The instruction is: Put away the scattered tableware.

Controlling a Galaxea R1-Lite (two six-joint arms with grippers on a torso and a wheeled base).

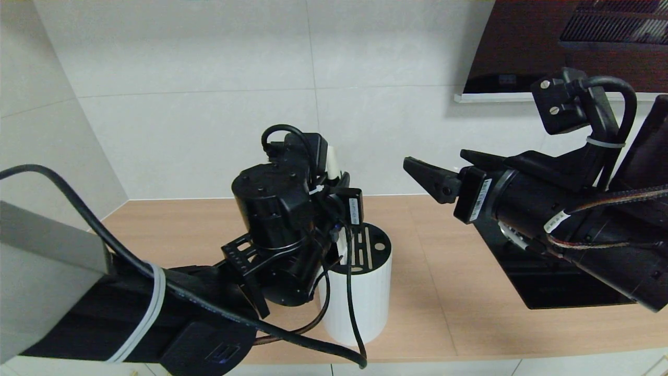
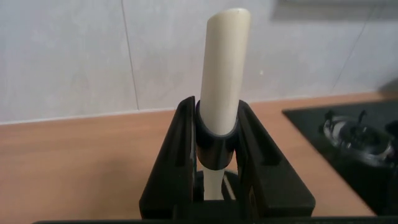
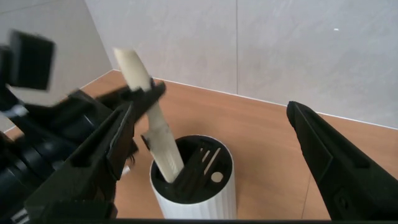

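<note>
A white cylindrical holder (image 1: pixel 368 297) with a black slotted top stands near the counter's front edge. A cream-handled utensil (image 1: pixel 330 161) leans in one of its slots, lower end hidden inside. My left gripper (image 1: pixel 334 196) hangs just above the holder, shut on the utensil's handle (image 2: pixel 225 68) near a black collar. From the left wrist, the left gripper (image 2: pixel 217 107) clamps the handle from both sides. My right gripper (image 1: pixel 434 159) floats open and empty, right of the holder and above the counter. In the right wrist view, the right gripper (image 3: pixel 211 112) frames the holder (image 3: pixel 199 199) and utensil (image 3: pixel 134 68).
The wooden counter (image 1: pixel 459 303) meets a white tiled wall behind. A black cooktop (image 1: pixel 548 284) is set into the counter on the right, under my right arm, with a burner (image 2: pixel 357 137). A dark range hood (image 1: pixel 548 47) hangs above it.
</note>
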